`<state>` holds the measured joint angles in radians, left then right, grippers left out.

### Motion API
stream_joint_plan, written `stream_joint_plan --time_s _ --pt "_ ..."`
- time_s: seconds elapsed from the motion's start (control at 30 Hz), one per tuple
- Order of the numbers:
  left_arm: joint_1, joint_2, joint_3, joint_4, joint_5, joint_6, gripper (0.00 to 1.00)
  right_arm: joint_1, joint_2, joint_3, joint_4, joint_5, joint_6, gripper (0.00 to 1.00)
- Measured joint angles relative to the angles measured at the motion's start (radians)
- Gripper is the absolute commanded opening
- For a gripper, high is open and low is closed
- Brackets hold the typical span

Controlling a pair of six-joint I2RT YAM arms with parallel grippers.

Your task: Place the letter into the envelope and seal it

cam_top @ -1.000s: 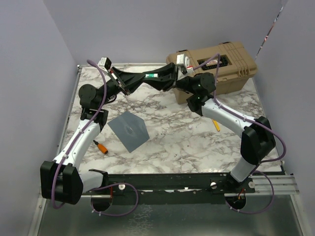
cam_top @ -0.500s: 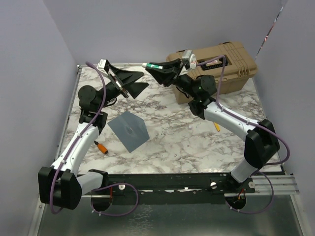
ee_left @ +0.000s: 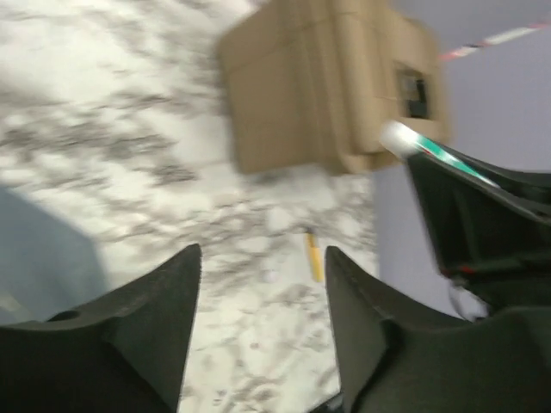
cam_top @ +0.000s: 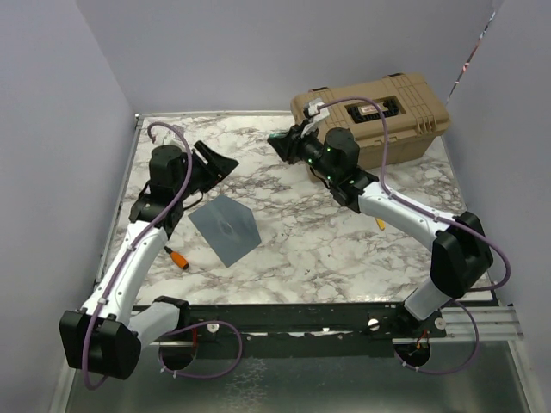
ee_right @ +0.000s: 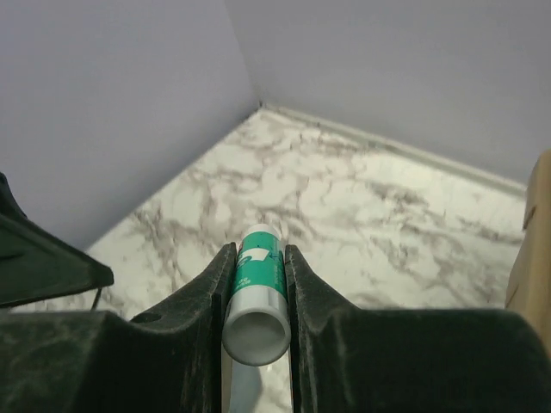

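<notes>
Top view. Shows the envelope (cam_top: 225, 228) flat on the table (cam_top: 293, 241), just ahead of the left arm and apart from both claws. No letter in sight anywhere; probably inside the envelope already, though impossible to confirm. Left claw (cam_top: 219, 157) up over the far left of the table, spread, nothing in it. Right claw (cam_top: 282, 144) up beside the case (cam_top: 387, 120), clenched on something slim, too small to name from here. Orange tool (cam_top: 176, 256) near the envelope's left corner and yellow item (cam_top: 379, 219) by the right arm, both out of play.

Left wrist view. Blurred. Confirms the left claw (ee_left: 260, 258) released: fingers (ee_left: 146, 335) well apart, only marble between them. Grey corner of the envelope at the left edge, below the claw. Case and yellow item ahead; right claw at the right edge with a green-and-white tube poking out.

Right wrist view. Settles it: a glue stick (ee_right: 258, 288) clamped tight between the right claw's fingers (ee_right: 194, 318), lengthwise, pointing out over bare marble toward the far corner. Cannot tell whether capped. Only a bit of the envelope in this view, below the glue stick.

Judged step: sealing, with glue in hand but not yet at the paper. Next move: swing the right claw down and back to the envelope's flap, check the tip is bare, and run it lightly along the flap edge. Meanwhile bring the left claw down to pin the envelope so as to stop it sliding under the stroke. Then fold and press.
</notes>
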<state>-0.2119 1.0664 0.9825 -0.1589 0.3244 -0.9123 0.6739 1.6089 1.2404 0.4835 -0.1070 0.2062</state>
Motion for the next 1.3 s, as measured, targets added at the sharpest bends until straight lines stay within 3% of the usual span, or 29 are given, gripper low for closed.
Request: stream_joint_plan --time_s 0.17,0.47,0.57,0.77,0.97,1.3 --pt "0.001 0.046 -0.080 -0.182 -0.216 0.123 0.54 0.082 0.014 -0.032 -0.156 0.044 0.003 0.00" --pt "0.011 0.230 -0.137 -0.277 -0.295 0.211 0.40 0.246 0.241 0.043 -0.332 0.035 0.034 0.00" --pt "0.035 0.305 -0.141 -0.262 -0.293 0.230 0.33 0.269 0.334 0.116 -0.405 0.053 0.042 0.00" --pt "0.118 0.416 -0.142 -0.216 -0.273 0.254 0.08 0.283 0.435 0.253 -0.504 0.062 0.060 0.00" --pt "0.200 0.495 -0.148 -0.151 -0.201 0.257 0.00 0.297 0.483 0.311 -0.519 0.062 0.052 0.00" --pt "0.296 0.538 -0.183 -0.088 -0.065 0.223 0.00 0.340 0.606 0.396 -0.560 0.100 -0.019 0.00"
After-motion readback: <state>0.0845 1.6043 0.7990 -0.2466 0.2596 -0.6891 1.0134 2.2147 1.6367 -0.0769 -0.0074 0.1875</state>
